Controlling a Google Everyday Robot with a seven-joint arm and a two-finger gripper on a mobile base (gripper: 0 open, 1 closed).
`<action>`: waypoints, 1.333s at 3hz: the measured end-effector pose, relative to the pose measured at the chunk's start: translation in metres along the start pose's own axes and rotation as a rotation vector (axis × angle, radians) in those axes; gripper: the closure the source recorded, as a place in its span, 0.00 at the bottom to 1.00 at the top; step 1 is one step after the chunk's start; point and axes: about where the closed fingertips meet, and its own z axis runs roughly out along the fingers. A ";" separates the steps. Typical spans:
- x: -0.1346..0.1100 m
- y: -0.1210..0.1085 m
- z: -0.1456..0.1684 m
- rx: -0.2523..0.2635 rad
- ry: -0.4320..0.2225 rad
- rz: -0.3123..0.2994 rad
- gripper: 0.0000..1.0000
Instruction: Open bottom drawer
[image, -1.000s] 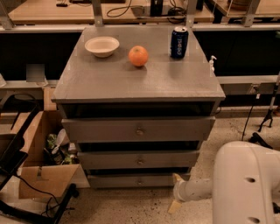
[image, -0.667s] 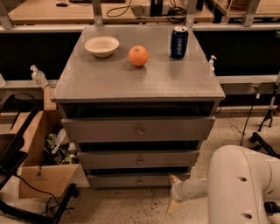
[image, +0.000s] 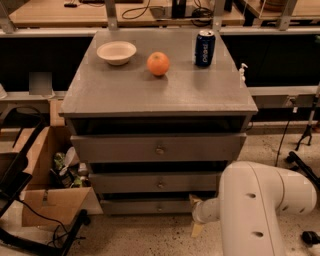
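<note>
Gripper: we see its fingers spread, holding nothing, low by the cabinet's right front corner.
Bottom drawer: lowest in the cabinet, apparently closed.
Progress: we judge nothing done; grasping its knob and pulling remain.

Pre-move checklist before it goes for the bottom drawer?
1. Bottom drawer looks shut, ready to pull: ok.
2. Its knob visible and unblocked: ok.
3. Gripper open: ok.
4. Gripper lined up on the knob: not ok; it sits at the drawer's right end as seen in the camera view.
5. Cardboard box out of the drawer's path: cannot tell; it stands close by the cabinet's left side.
</note>
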 end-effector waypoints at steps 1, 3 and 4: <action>0.000 -0.023 -0.007 0.028 0.050 -0.095 0.00; 0.006 -0.013 0.016 -0.018 0.054 -0.073 0.19; 0.009 -0.015 0.023 -0.027 0.054 -0.065 0.42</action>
